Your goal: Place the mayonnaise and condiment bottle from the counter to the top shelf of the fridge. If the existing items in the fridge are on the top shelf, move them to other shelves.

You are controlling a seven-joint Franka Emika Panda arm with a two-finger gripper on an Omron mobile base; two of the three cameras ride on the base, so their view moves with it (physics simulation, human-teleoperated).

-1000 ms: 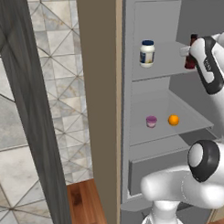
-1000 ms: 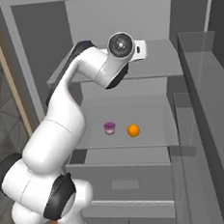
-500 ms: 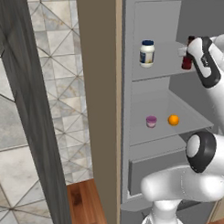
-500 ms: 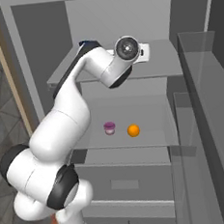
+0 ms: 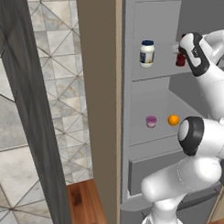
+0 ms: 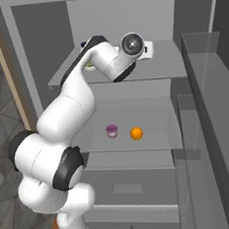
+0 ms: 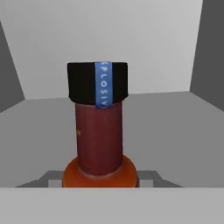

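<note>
Hand view puts the slim red-brown sauce bottle with the black cap (image 7: 99, 144) right in front of the lens, standing upright, with the tool (image 7: 99, 178) pinching it near its neck. Pale grey back and side walls close in around it. Compared with a second ago, the white arm has pushed a little deeper into the tall grey fridge (image 6: 45, 39), and the bottle has travelled with it over the thin light-grey top shelf (image 5: 151, 72). I can't tell whether its base is down on the panel yet or just above it.

That looks like the last stretch of the job. The small white jar with the dark blue lid (image 5: 147, 53) already stands on that same shelf, to the left of the bottle and apart from it. My guess is that setting the bottle down and letting go is all that remains.

One level down, the tiny pink-purple cup (image 5: 151, 121) and the small round orange fruit (image 5: 173, 120) sit near each other on the grey middle shelf (image 6: 153, 140). Below them is a boxy grey drawer (image 6: 128, 184). Outside the cabinet, a tall beige panel (image 5: 100, 109) stands along its left edge, with a patterned tiled wall (image 5: 62, 65) beyond, a dark post (image 5: 27, 112) in front of that, and reddish wood boards (image 5: 85, 201) below.
</note>
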